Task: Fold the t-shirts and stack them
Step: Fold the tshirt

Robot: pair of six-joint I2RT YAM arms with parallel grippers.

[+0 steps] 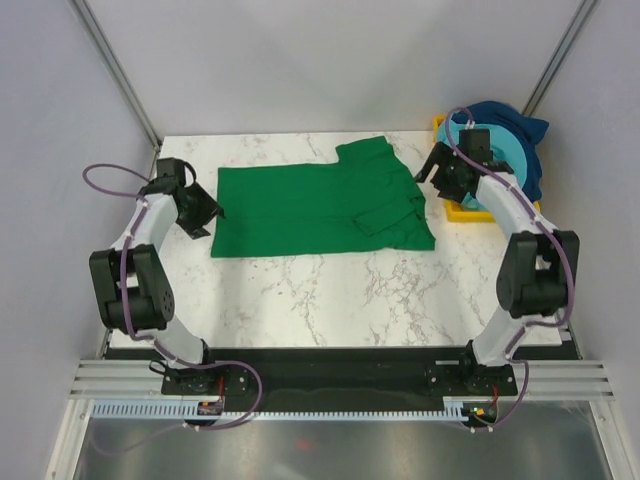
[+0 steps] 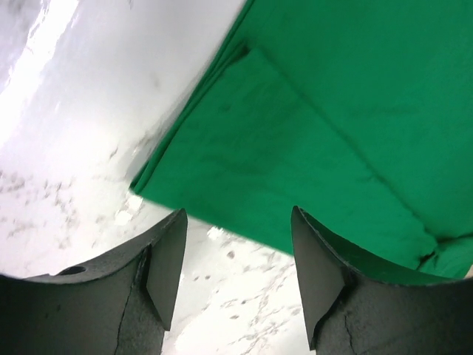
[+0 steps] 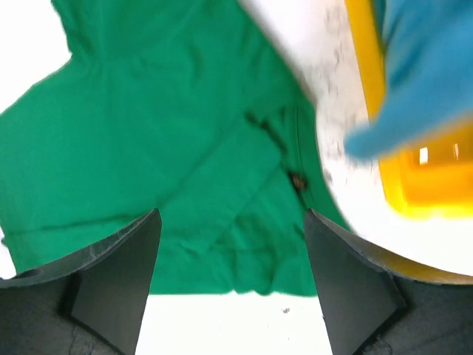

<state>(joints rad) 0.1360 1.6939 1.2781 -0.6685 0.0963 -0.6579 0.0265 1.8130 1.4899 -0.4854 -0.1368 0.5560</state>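
The bright green t-shirt (image 1: 320,205) lies folded lengthwise and flat across the middle of the marble table, one sleeve tucked over at its right end. My left gripper (image 1: 214,214) hovers just off its left edge, open and holding nothing. The left wrist view shows the green t-shirt (image 2: 332,133) beyond my open gripper (image 2: 236,274), with bare marble between the fingers. My right gripper (image 1: 429,172) is by the shirt's upper right corner, open and empty. In the right wrist view the green t-shirt (image 3: 170,148) lies under my gripper (image 3: 233,281). The turquoise t-shirt (image 1: 505,150) and the dark blue t-shirt (image 1: 522,126) sit piled in the bin.
A yellow plastic bin (image 1: 462,212) stands at the table's back right corner, just right of my right gripper; its rim (image 3: 421,185) and the turquoise t-shirt (image 3: 421,66) show blurred in the right wrist view. White walls enclose the table on three sides.
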